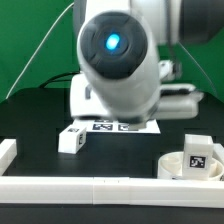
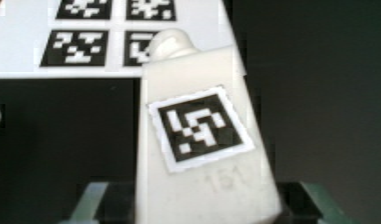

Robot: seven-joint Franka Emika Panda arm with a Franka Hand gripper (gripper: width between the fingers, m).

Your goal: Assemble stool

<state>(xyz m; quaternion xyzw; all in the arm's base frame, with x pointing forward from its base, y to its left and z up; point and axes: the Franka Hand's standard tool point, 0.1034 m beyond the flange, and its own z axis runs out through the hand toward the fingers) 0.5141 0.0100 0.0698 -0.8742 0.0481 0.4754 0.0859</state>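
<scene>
Table (image 1: 30, 115): black, with a green wall behind.
Arm (image 1: 115, 60): bent low over the marker board (image 2: 98, 40).
Gripper (image 2: 201, 205): its fingers (image 2: 102, 200) stand on each side of the leg (image 2: 205, 130); I cannot tell if they press it.
Second leg (image 1: 71, 139): well apart from the fingers, on the exterior view's left.
Seat (image 1: 180, 168): well apart from the fingers, on the exterior view's right.

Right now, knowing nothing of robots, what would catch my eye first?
The arm, a bulky white body with a glowing blue light, fills the middle of the exterior view, hiding part of the marker board. In the wrist view a tagged white leg lies between the fingers of the gripper; whether they clamp it is unclear. The round seat sits at the exterior view's right.
</scene>
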